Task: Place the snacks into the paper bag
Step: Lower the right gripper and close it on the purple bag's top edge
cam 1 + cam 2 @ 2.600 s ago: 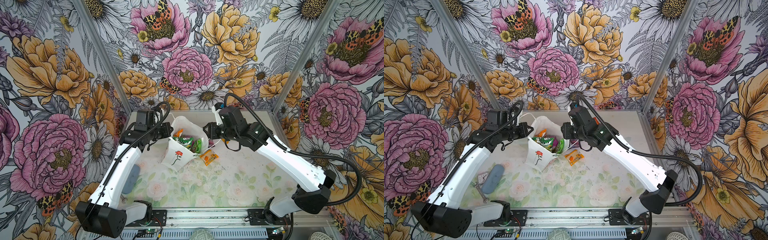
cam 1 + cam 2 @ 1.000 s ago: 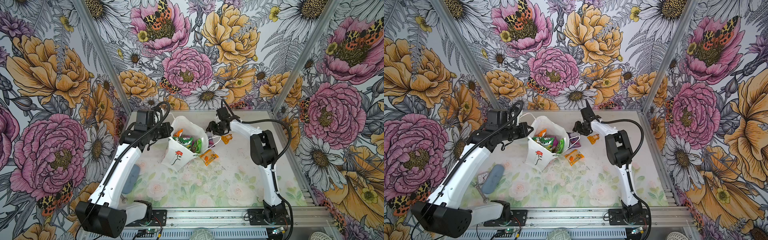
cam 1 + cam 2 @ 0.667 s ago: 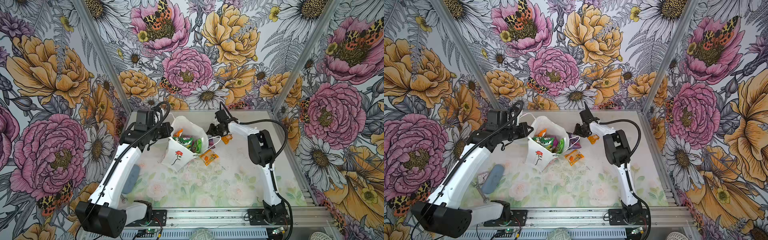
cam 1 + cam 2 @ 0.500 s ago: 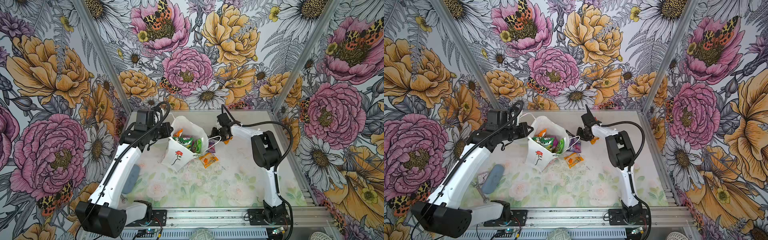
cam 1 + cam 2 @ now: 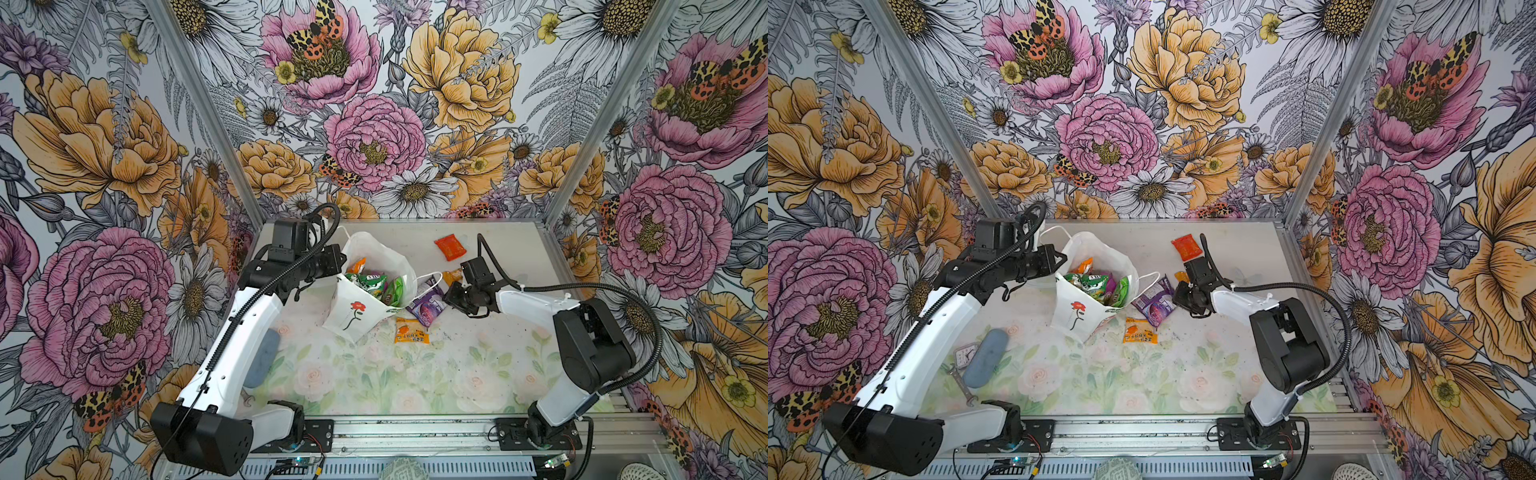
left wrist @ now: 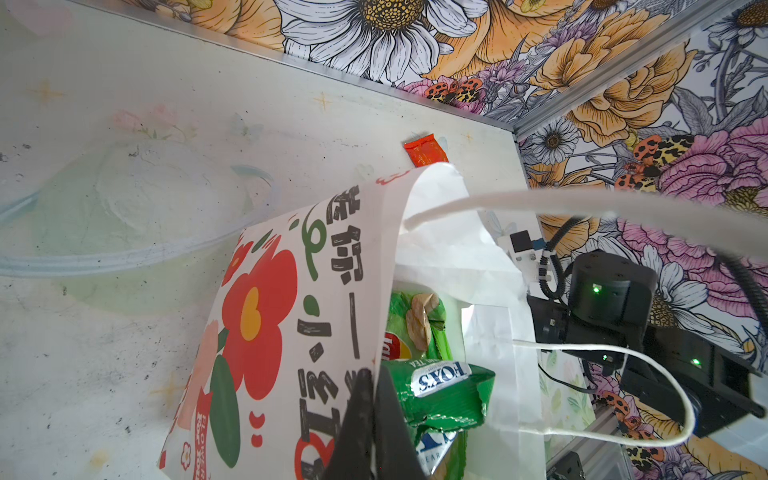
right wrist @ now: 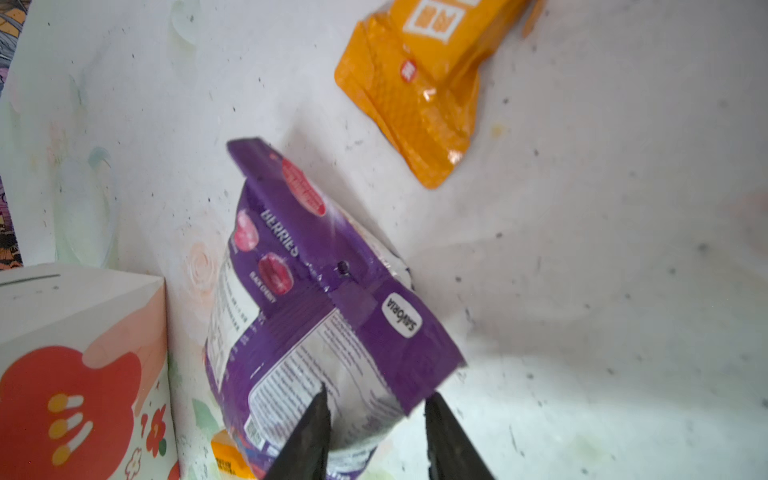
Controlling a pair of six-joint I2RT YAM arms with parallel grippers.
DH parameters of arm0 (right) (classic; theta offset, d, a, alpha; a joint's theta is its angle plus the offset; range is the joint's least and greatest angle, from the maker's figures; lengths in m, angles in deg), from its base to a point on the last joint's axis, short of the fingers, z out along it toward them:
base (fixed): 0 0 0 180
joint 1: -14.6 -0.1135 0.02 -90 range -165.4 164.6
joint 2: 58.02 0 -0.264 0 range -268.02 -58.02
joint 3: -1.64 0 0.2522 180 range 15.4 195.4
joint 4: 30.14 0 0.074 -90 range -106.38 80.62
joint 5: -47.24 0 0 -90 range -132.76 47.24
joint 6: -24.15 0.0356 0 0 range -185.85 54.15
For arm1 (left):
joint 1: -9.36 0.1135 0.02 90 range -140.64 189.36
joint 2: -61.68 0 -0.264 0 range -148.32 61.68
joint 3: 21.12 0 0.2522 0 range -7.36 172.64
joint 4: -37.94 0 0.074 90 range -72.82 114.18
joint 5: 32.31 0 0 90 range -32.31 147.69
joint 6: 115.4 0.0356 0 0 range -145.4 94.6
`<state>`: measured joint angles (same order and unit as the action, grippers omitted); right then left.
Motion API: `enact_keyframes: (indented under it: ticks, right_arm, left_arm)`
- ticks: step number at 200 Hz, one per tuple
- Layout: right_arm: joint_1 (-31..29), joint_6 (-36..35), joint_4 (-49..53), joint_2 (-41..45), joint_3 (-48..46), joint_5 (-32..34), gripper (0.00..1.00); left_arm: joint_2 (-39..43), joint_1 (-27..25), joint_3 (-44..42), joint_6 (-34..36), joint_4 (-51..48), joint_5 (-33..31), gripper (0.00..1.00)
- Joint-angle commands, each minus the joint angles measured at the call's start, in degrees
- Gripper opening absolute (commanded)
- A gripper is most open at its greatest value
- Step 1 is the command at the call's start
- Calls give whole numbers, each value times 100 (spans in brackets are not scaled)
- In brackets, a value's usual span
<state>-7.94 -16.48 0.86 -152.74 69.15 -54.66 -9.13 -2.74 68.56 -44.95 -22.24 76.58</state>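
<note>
while the left gripper stays just where it was — fingers clenched on the rim of the paper bag, holding its mouth open and tipped toward the other arm — the right arm has been the busy one. a couple of seconds back it hung over the bag's mouth, then it swung out toward the back of the table by the small orange packet, and now the right gripper has come forward and down onto the purple grape pouch, which lies on the table just beside the bag. seen from the wrist, its fingers stand parted either side of the pouch's near end; whether they have bitten yet i cannot tell. several green snacks already sit in the bag. not yet in: the pouch, the small orange packet, which has not budged, the orange-red fruit packet in front of the bag, and the red packet well back toward the wall. so i'd say the pouch goes in next — it looks puffy and slick, and a shallow pinch on that end could slip on the lift.
</note>
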Motion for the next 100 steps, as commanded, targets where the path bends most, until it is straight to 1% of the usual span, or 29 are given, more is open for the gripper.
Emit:
enact_keyframes:
  ticks: [1, 10, 26, 38, 71, 100]
  right_arm:
    - [-154, 111, -234, 279, -186, -188, 40]
    - [-246, -1, -56, 335, -150, -153, 40]
    - [-448, -355, 506, 426, 83, 282, 42]
    - [-455, -645, 748, 478, 226, 417, 45]
    - [-272, -1349, 1282, 472, 715, 525, 58]
    - [-218, -2149, 1630, 186, 1230, 550, 67]
  left_arm:
    - [232, 50, 70, -40, 699, 144, 1]
    - [233, 54, 67, -24, 695, 137, 1]
    - [228, 57, 63, -23, 694, 128, 1]
    - [233, 50, 65, -27, 696, 115, 1]
    - [234, 63, 63, -14, 694, 85, 2]
    - [225, 65, 63, -14, 697, 91, 2]
